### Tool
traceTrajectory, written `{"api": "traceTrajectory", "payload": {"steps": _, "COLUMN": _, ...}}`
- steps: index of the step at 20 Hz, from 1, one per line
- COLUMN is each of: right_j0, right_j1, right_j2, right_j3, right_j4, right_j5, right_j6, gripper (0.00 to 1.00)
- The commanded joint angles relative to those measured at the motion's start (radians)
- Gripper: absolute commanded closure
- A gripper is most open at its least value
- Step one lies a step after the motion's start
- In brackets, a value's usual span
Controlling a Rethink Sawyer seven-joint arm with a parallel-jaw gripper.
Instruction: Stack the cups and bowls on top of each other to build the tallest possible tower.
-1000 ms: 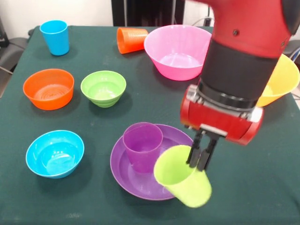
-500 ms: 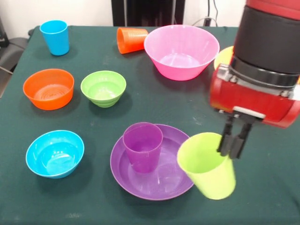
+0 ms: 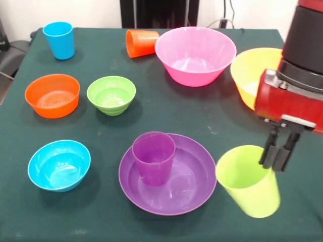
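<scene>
Barely started here: my gripper (image 3: 278,162) is clamped on the lime green cup's (image 3: 248,180) rim. Only the purple cup (image 3: 154,157) sits in the purple bowl (image 3: 194,184); no tower yet.

The table (image 3: 202,116) under me wears a dark green cloth, matt and faintly rough, with soft creases. The lime green cup (image 3: 250,181) looks like smooth plastic with a dull sheen. The purple bowl (image 3: 194,184) and pink bowl (image 3: 196,55) are glossy plastic showing pale highlights; so is the blue bowl (image 3: 59,165). My gripper (image 3: 279,151) has matt black fingers below a shiny red casing.
</scene>
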Motion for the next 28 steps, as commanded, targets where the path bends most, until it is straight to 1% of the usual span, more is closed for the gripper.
{"api": "traceTrajectory", "payload": {"steps": 1, "right_j0": 0.062, "right_j1": 0.05, "right_j2": -0.002, "right_j3": 0.118, "right_j4": -0.02, "right_j5": -0.026, "right_j6": 0.312, "gripper": 1.0}}
{"api": "traceTrajectory", "payload": {"steps": 8, "right_j0": 0.106, "right_j1": 0.002, "right_j2": -0.009, "right_j3": 0.261, "right_j4": -0.037, "right_j5": -0.088, "right_j6": 0.351, "gripper": 1.0}}
{"api": "traceTrajectory", "payload": {"steps": 12, "right_j0": 0.126, "right_j1": -0.028, "right_j2": 0.0, "right_j3": 0.353, "right_j4": -0.042, "right_j5": -0.139, "right_j6": 0.356, "gripper": 1.0}}
{"api": "traceTrajectory", "payload": {"steps": 15, "right_j0": 0.138, "right_j1": -0.039, "right_j2": -0.002, "right_j3": 0.4, "right_j4": -0.043, "right_j5": -0.171, "right_j6": 0.361, "gripper": 1.0}}
{"api": "traceTrajectory", "payload": {"steps": 25, "right_j0": 0.156, "right_j1": -0.018, "right_j2": -0.017, "right_j3": 0.475, "right_j4": -0.031, "right_j5": -0.258, "right_j6": 0.368, "gripper": 1.0}}
{"api": "traceTrajectory", "payload": {"steps": 28, "right_j0": 0.159, "right_j1": -0.006, "right_j2": -0.022, "right_j3": 0.474, "right_j4": -0.023, "right_j5": -0.272, "right_j6": 0.375, "gripper": 1.0}}
